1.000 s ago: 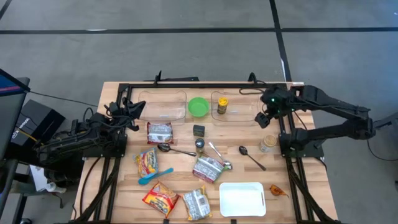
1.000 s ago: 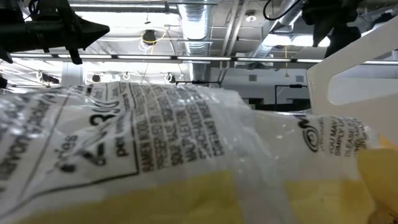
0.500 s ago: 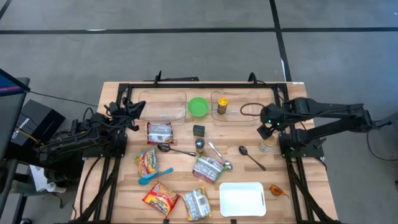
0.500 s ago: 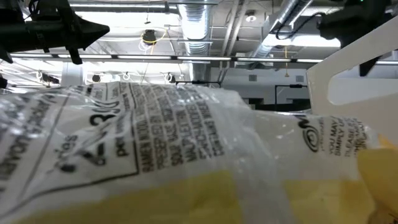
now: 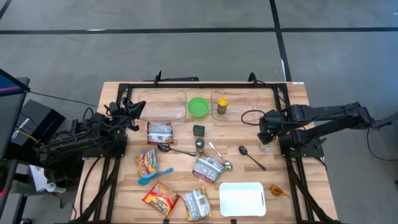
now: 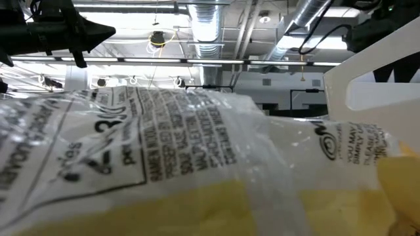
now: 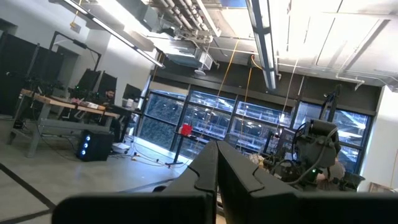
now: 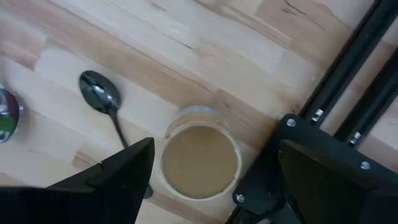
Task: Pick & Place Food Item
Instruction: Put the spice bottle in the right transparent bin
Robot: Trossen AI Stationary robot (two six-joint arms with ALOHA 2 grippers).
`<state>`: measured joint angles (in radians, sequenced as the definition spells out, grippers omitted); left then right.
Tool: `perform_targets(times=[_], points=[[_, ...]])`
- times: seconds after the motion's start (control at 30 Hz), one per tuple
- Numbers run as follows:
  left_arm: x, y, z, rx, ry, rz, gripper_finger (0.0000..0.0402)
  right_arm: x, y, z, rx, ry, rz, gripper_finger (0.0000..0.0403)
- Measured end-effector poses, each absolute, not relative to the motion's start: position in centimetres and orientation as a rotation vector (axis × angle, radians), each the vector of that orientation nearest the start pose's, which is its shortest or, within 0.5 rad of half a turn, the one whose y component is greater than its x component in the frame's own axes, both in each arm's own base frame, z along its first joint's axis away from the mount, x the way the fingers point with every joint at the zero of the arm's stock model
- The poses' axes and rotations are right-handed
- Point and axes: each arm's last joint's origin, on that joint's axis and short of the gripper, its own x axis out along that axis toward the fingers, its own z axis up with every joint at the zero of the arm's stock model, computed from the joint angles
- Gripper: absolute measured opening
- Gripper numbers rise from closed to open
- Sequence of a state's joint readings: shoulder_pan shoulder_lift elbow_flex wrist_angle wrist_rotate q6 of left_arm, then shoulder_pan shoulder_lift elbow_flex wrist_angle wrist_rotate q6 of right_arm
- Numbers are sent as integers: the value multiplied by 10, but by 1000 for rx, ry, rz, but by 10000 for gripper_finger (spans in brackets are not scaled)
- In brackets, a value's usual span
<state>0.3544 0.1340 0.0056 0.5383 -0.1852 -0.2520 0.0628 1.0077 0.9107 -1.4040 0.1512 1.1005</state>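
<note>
Two fingers of the right gripper (image 8: 205,168) stand spread wide, one on each side of a small jar (image 8: 200,158) with a tan lid, and neither looks to be touching it yet. In the high view the right gripper (image 5: 267,132) hangs directly over the jar (image 5: 268,144), which sits on the bench (image 5: 180,168) just beside the right arm's black base frame (image 5: 305,146) and near a dark spoon (image 5: 251,157).

To do this grasp well, the arm should probably descend straight, keeping the jar centred between the fingers. The finger nearest the frame has little room, so a slight drift could strike the metal or tip the jar. Closing only once the pads reach below the lid seems wise.

Left gripper (image 7: 217,177) is clenched empty and waits above the bench's left edge, near the left arm's base.
</note>
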Motion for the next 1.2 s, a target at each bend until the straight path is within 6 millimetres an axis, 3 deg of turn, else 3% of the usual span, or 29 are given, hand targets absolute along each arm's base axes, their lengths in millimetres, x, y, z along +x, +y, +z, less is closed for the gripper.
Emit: perform_targets(times=[0.33,0.93,1.2], points=[[90,39,204,-208,-469,478,0,140,10,265,741,1249,-861,336],[90,39,202,-232,-452,477,0,156,15,251,718,1376,-902,336],[91,39,202,-245,-452,474,0,156,5,251,730,1396,-890,336]])
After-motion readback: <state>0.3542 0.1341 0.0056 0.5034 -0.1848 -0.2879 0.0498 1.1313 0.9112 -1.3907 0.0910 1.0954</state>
